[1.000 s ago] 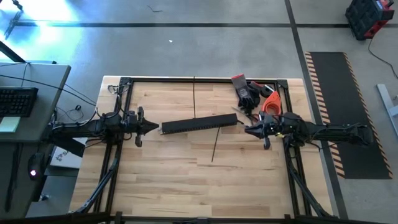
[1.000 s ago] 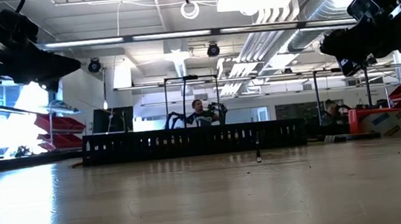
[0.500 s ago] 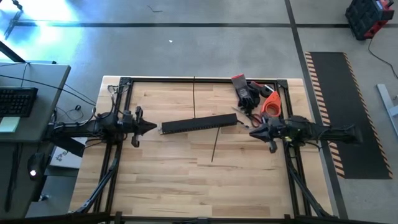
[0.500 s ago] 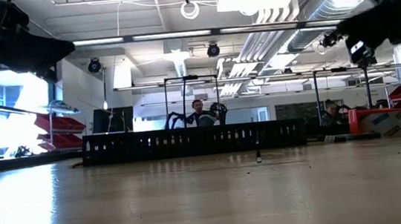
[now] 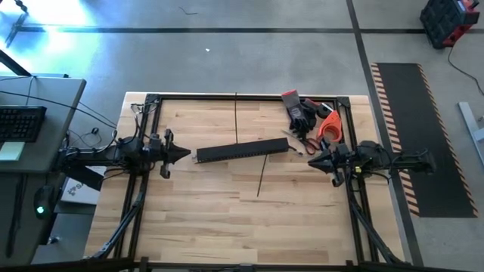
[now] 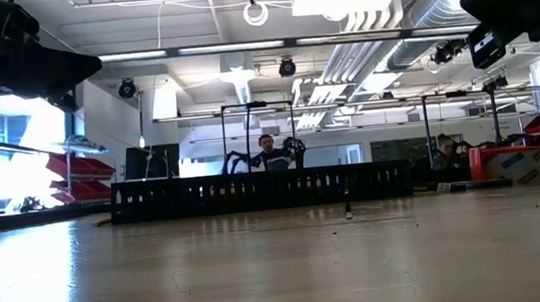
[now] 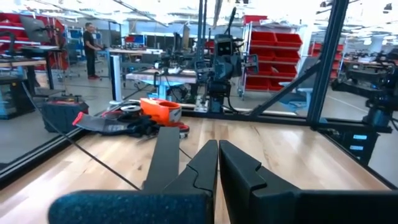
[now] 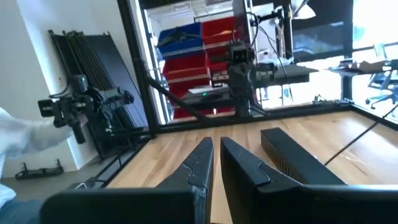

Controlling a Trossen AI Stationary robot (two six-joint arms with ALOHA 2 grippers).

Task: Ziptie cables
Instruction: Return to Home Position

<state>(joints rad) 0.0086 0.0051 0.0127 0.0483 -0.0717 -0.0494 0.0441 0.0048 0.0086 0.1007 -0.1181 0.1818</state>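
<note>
- Light wooden table (image 5: 197,219): carries everything below.
- Long black slotted cable duct (image 5: 242,150): lies crosswise on the table's far-middle part; its inside is hidden.
- Left gripper (image 5: 186,154): fingers pressed together, empty, raised just off the duct's left end.
- Right gripper (image 5: 308,160): fingers together, empty, raised near the duct's right end.
- Thin dark cables (image 5: 261,177): strands leave the duct toward the near and far edges; their number is unclear.
</note>
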